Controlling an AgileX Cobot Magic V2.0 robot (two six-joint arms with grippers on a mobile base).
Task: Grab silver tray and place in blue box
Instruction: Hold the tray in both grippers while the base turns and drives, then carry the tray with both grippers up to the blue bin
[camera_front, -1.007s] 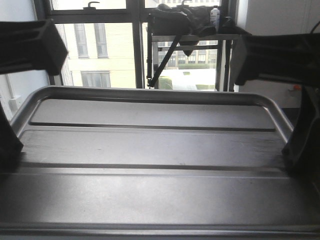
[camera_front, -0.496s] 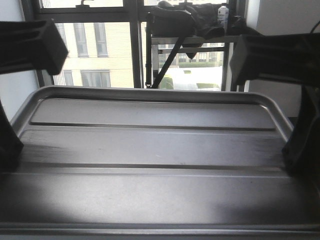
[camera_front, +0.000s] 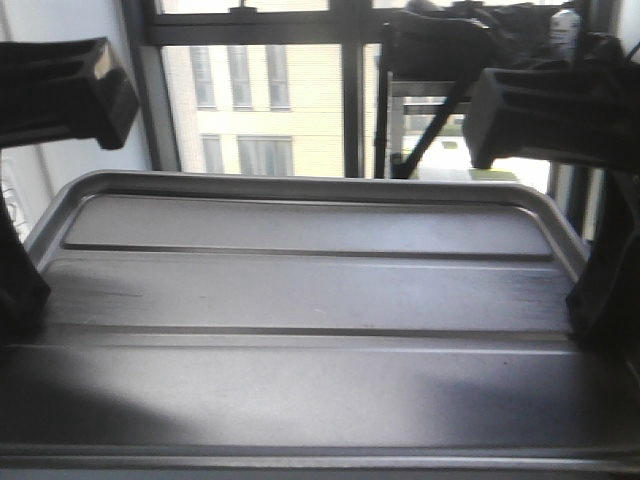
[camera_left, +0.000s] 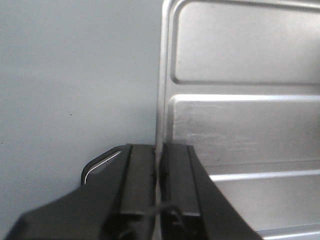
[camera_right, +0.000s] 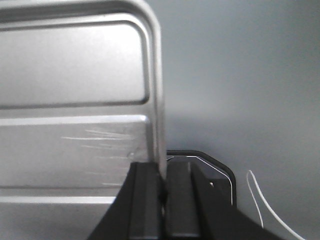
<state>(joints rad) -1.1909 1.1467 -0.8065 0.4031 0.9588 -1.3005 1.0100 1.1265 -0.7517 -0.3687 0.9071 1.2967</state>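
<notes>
At the left edge of the silver tray (camera_left: 240, 125), the left gripper (camera_left: 159, 172) has its jaws clamped on the thin rim, one inside and one outside. On the opposite edge the right gripper (camera_right: 163, 187) is clamped on the rim in the same way. With one grip on each short side, the wide tray lies level between the two arms and, I think, cannot tip. It seems to be lifted, close in front of the front camera, with a window (camera_front: 250, 100) behind it. The blue box appears in no view, so the placing is not yet done.
</notes>
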